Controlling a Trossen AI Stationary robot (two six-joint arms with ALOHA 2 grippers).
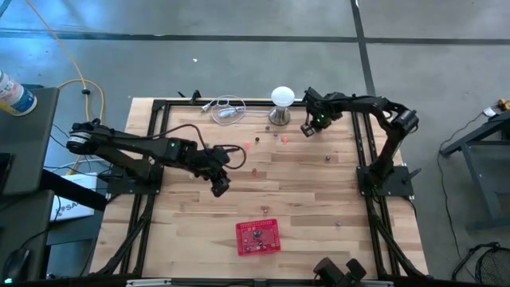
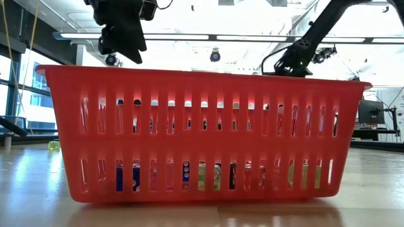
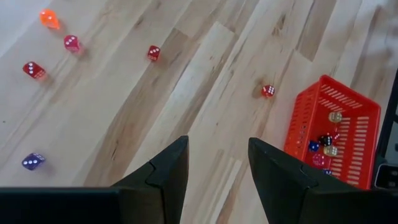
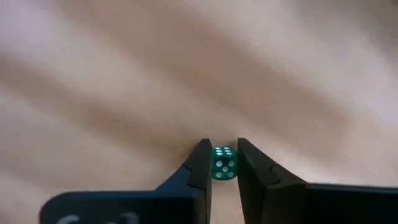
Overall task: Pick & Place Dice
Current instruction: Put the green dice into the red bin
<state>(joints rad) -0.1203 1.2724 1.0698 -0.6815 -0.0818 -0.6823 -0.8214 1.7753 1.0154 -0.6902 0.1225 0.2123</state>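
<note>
Right wrist view puts a green die (image 4: 224,163) squarely between the right gripper's (image 4: 224,163) two dark fingertips (image 4: 200,163), which are clenched against its sides just above the light wooden table (image 4: 124,74). White pips show on the face turned toward the camera. From the high view that right gripper (image 1: 309,127) sits at the far edge of the table (image 1: 319,199), just beside the white ball-topped metal stand (image 1: 282,104).

Other dice lie loose on the boards: the left wrist view shows an orange one (image 3: 49,18), a pink one (image 3: 71,43), three red ones (image 3: 33,70) (image 3: 153,53) (image 3: 268,91) and a purple one (image 3: 32,161), all well apart from each other.

The left gripper (image 3: 217,165) hovers over bare wood with its jaws spread and nothing between them; in the high view it (image 1: 221,187) hangs near the table's middle. Nearer the front edge stands the red mesh basket (image 1: 257,237), with several dice (image 3: 324,140) already inside, dark, blue and pale ones among them. In the low view the basket (image 2: 202,132) fills most of the picture.
</note>
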